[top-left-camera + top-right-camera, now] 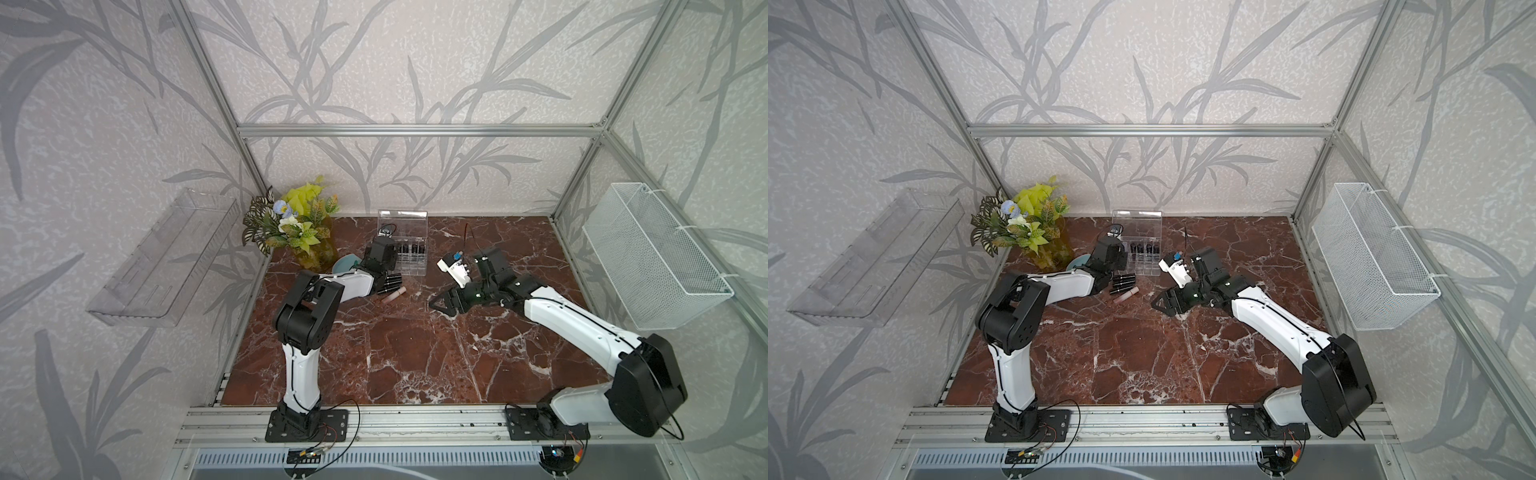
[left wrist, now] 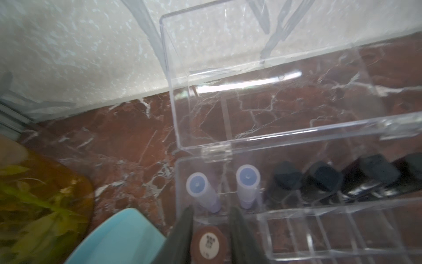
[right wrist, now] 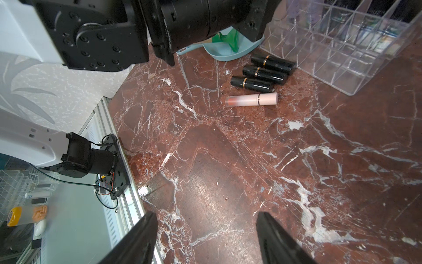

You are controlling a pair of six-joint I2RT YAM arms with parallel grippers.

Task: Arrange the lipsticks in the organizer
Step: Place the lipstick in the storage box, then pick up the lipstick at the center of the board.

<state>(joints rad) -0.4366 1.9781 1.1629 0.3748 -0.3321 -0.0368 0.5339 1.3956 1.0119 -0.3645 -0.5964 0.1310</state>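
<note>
Maybe halfway: organizer (image 3: pixel 338 75) at the worktop's (image 3: pixel 228 160) back holds two lavender tubes (image 2: pixel 201 189) plus some black ones (image 2: pixel 287 176), left gripper's (image 2: pixel 210 208) jaws narrow around a brown-ended tube (image 2: pixel 209 244) there (gripping? can't tell), right gripper's (image 3: pixel 205 213) jaws wide, empty, four lipsticks (image 3: pixel 262 74) lying beside it.

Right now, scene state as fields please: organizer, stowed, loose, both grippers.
organizer: clear acrylic organizer, lid raised, at the back of the marble table
stowed: two lavender tubes and black-capped lipsticks upright in the row by the hinge
loose: three black gold-banded lipsticks and one pink tube lying beside the organizer
left gripper: at the organizer, brown-ended tube between its fingers; grip unclear
right gripper: open, empty, above the table
</note>
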